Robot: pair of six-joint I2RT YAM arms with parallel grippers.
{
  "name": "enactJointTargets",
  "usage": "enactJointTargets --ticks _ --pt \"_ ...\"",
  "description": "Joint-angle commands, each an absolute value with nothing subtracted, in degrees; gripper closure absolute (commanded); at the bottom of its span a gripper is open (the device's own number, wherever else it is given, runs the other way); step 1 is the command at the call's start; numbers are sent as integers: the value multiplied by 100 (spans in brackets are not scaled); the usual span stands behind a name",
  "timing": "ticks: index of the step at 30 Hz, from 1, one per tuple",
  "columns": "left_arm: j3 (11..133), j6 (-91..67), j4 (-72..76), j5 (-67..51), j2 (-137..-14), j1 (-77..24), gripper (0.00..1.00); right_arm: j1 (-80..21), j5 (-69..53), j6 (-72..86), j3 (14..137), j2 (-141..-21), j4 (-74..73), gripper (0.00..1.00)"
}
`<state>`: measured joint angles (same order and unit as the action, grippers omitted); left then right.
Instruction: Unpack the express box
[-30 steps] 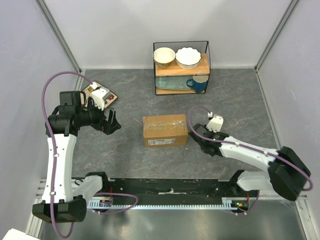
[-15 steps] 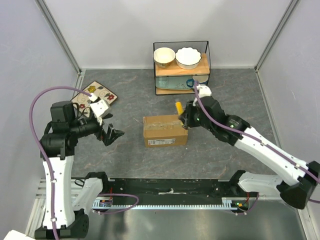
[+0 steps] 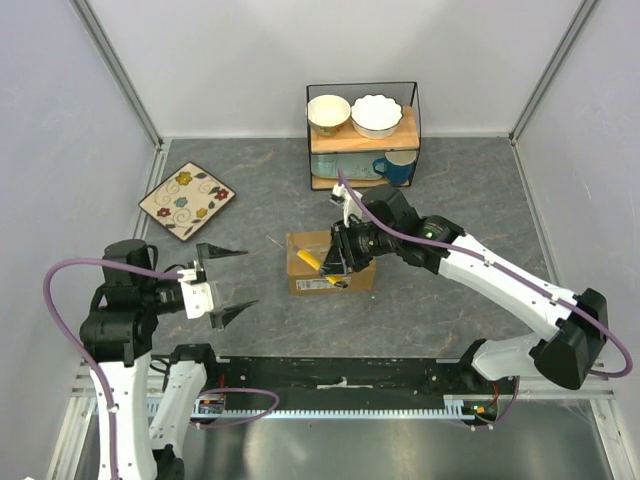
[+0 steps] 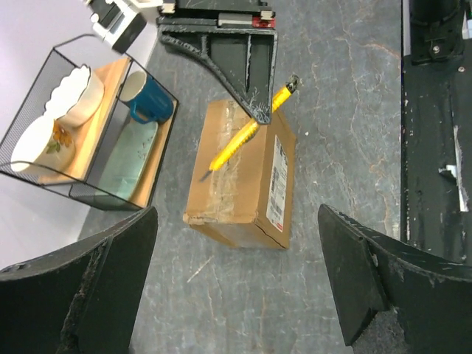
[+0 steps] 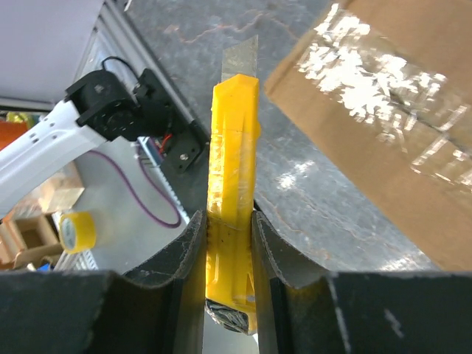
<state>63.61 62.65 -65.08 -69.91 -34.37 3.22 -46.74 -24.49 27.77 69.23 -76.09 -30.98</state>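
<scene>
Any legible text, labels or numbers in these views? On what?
Nothing can be read.
The white label on the side of the brown cardboard express box: printed lines and a barcode, too small to read.
The yellow utility knife: no marking visible.

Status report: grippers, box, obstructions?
Right gripper shut on yellow utility knife, held over express box. Left gripper open, apart from box. Flaps closed, taped. Nothing in the way.

wire rack [image 3: 345, 143]: cream bowl [image 3: 329, 113], white bowl [image 3: 377, 115], blue mug [image 3: 395, 168] | floral plate [image 3: 187, 199]
</scene>
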Motion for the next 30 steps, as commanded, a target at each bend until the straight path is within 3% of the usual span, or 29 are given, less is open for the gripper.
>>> enactJointTargets --ticks 1,9,19,30 --pt "6161 7505 -6636 -7489 -3384 308 4 -4746 -3278 2777 7374 -7848 -2927 86" --pt "5828 7972 -6408 -7374 -3726 308 5 -4808 -3516 2936 7796 -8147 -2857 87" --pt "5537 7426 -4685 -7180 -4491 264 7 -4773 -3313 2962 7989 -8639 -2865 87" --pt "5528 8920 -4632 -6988 -5246 -298 14 -4623 -4437 3217 8833 -9517 -2883 87"
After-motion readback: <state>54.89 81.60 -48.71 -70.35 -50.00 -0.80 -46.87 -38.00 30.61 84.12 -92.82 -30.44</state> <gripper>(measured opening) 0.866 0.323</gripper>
